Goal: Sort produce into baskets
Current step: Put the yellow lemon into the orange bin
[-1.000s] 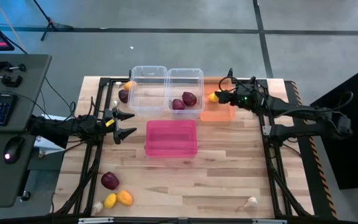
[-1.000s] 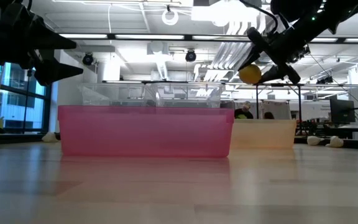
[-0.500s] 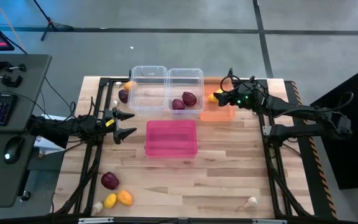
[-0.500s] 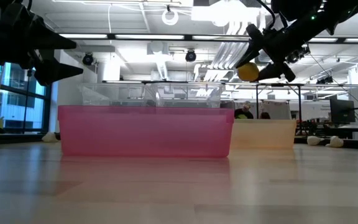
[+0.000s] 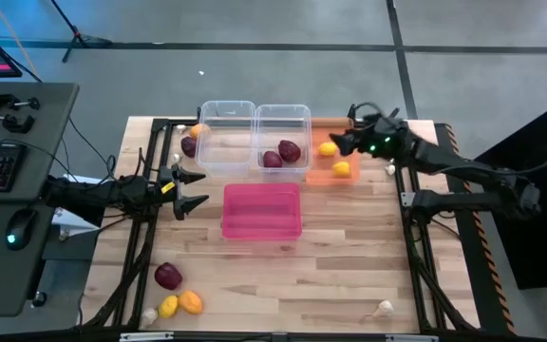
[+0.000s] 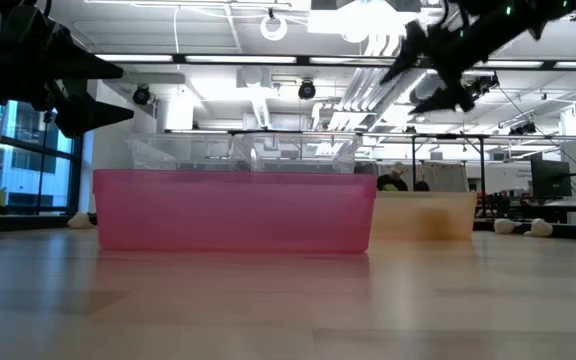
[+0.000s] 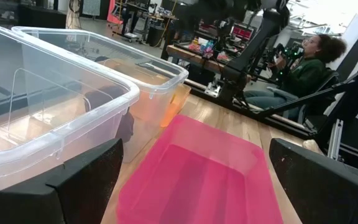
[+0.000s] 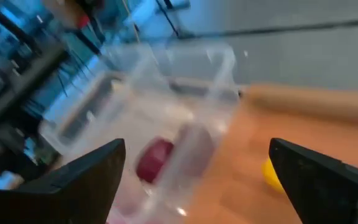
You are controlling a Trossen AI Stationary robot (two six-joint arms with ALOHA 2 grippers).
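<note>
The right gripper (image 5: 341,144) hovers above the orange bin (image 5: 334,175) at the 1 o'clock part of the surface (image 5: 349,256), with its jaws spread wide and nothing between them. Two yellow fruits lie in the orange bin: one yellow fruit (image 5: 327,148) slightly left of the middle and a second yellow fruit (image 5: 341,168) to its right, toward the near side. In the low view the right gripper (image 6: 430,72) stands high above the orange bin (image 6: 423,215), clear of its rim. The left gripper (image 5: 194,188) waits at 9 o'clock, released and empty, just beside the left end of the pink bin (image 5: 261,211), which sits at the centre and holds nothing visible. At 12 o'clock two clear bins stand side by side, touching or nearly touching. The right clear bin (image 5: 283,116) holds two dark red onions (image 5: 281,154). The left clear bin (image 5: 226,112) shows no contents; a dark red onion (image 5: 189,146) and an orange fruit (image 5: 196,130) lie against its outer left wall. At 7 o'clock a dark red onion (image 5: 167,275), two yellow-orange fruits (image 5: 179,304) and a garlic bulb (image 5: 149,315) lie near one another on the surface. A second garlic bulb (image 5: 383,308) lies alone at 5 o'clock.
</note>
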